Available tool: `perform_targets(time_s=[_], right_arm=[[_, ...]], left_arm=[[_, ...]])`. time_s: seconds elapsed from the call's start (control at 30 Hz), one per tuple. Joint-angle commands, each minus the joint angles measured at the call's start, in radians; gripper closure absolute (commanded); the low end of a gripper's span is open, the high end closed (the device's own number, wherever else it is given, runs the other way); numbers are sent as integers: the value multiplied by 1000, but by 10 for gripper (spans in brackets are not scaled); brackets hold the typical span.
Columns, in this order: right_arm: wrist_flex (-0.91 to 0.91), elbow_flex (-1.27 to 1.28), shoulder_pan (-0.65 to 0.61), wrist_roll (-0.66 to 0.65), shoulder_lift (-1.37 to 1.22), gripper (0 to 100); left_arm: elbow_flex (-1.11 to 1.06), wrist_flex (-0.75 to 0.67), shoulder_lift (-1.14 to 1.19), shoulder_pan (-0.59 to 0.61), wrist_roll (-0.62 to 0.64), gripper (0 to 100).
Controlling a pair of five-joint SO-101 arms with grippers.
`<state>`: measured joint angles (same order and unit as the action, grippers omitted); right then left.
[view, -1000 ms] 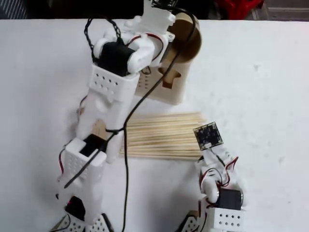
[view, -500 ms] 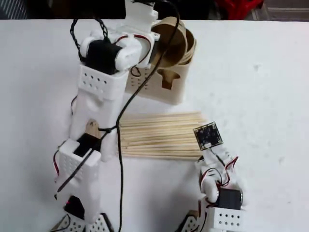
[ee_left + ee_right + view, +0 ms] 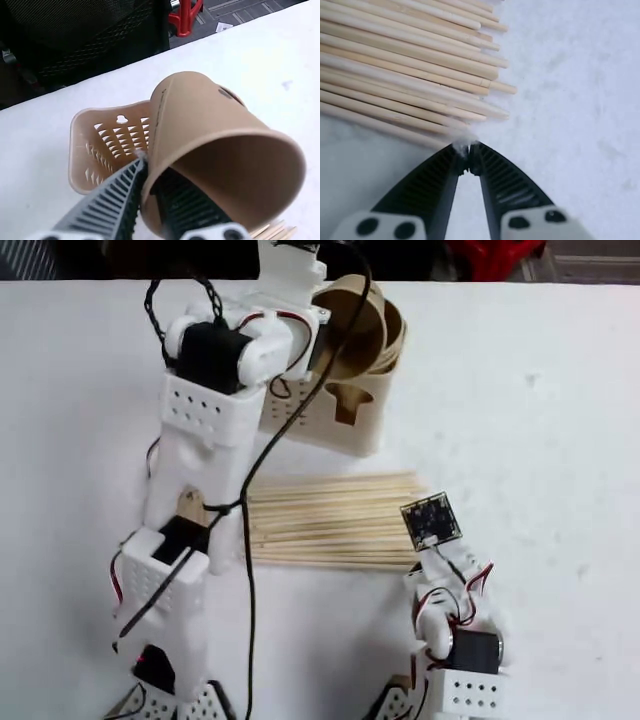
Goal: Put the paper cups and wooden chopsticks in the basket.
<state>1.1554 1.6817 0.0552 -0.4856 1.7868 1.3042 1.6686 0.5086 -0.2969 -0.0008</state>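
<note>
From above, the left arm (image 3: 205, 430) covers its own grasping end and the near left part of the basket (image 3: 350, 425). The right arm (image 3: 450, 640) hides its own under a small circuit board (image 3: 431, 520). Brown rims (image 3: 392, 335) show over the basket's far right corner, but it is hard to tell how many cups they belong to.

The left wrist view shows the left arm's jaws nearly closed, pinching the wall of a paper cup (image 3: 220, 150) with one inside and one outside. The cup is tilted on its side over the basket, its mouth toward the camera.

In the right wrist view the right arm's jaws are closed, tips touching, holding nothing. They sit low over the white tabletop (image 3: 570, 75), just beside the ends of the chopsticks (image 3: 405, 65). The chopsticks lie in a flat bundle in front of the basket, apart from it.
</note>
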Motion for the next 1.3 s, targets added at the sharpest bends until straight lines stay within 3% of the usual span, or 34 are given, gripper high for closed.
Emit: perform_targets(time_s=[0.0,0.27,0.97,1.1,1.27], right_arm=[[-15,9,-10,-12,2,978],[-15,9,-10,-12,2,978],[-15,9,-10,-12,2,978],[-15,9,-10,-12,2,978],[-15,9,-10,-12,2,978]], left_arm=[[31,17,-45,-4,-23,976],[31,46,-42,-87,-204,976],[32,-60,-48,-21,-164,974],[32,-51,-70,-5,-158,905],[23,-37,-142,-7,-163,906]])
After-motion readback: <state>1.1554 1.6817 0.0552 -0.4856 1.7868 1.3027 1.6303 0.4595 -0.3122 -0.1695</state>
